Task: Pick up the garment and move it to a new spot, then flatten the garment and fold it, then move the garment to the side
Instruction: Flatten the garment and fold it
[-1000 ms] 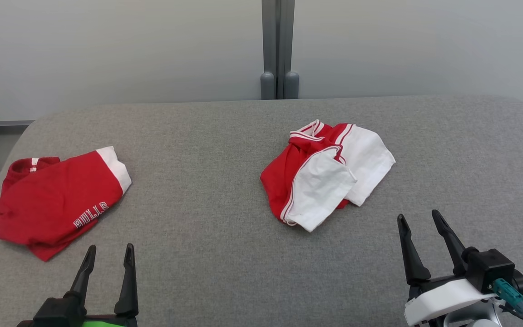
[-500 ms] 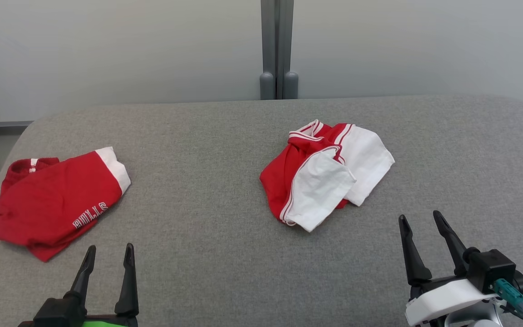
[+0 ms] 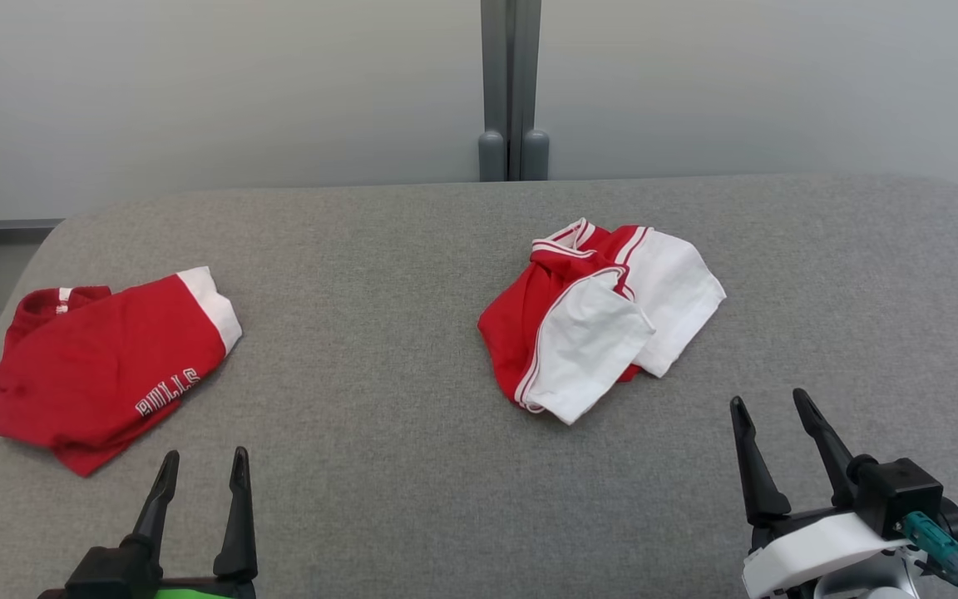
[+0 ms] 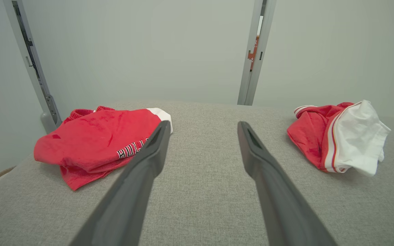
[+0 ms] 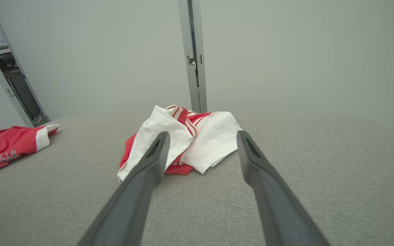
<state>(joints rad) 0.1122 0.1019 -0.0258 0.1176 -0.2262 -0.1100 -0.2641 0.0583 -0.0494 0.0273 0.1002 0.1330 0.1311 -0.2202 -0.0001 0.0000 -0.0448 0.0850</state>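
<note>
Left gripper [image 3: 204, 457]: lower left of the head view, its two dark fingers spread apart with nothing between them, pointing away from the robot over bare table near the front edge
Left gripper clearance: apart from both garments; whether the fingertips touch the table cannot be told
Red BULLS garment [image 3: 105, 358]: on the left side of the table close to its left edge, just beyond and left of the left gripper; mostly red, with a white band at its right end and a ribbed red hem at its far left corner; lies fairly flat, doubled over, with a few wrinkles
Lettering: white BULLS near the garment's front edge, upright in the head view, partly hidden behind a finger in the left wrist view
Table [image 3: 379, 433]: grey fabric-covered top with rounded far corners, bearing both garments, which lie well apart
Post [image 3: 511, 83]: grey upright behind the middle of the far edge, against a pale wall
Red and white garment [image 3: 595, 324]: right of centre, in a crumpled heap, not flattened; red cloth underneath, two white panels lying over it, red-and-white striped trim along the edges and at the far end
Right gripper [image 3: 767, 399]: lower right of the head view, fingers spread wide and empty, tilted slightly left; near the red and white garment but not touching it
Right wrist view: the heap lies straight ahead, beyond the fingertips
</note>
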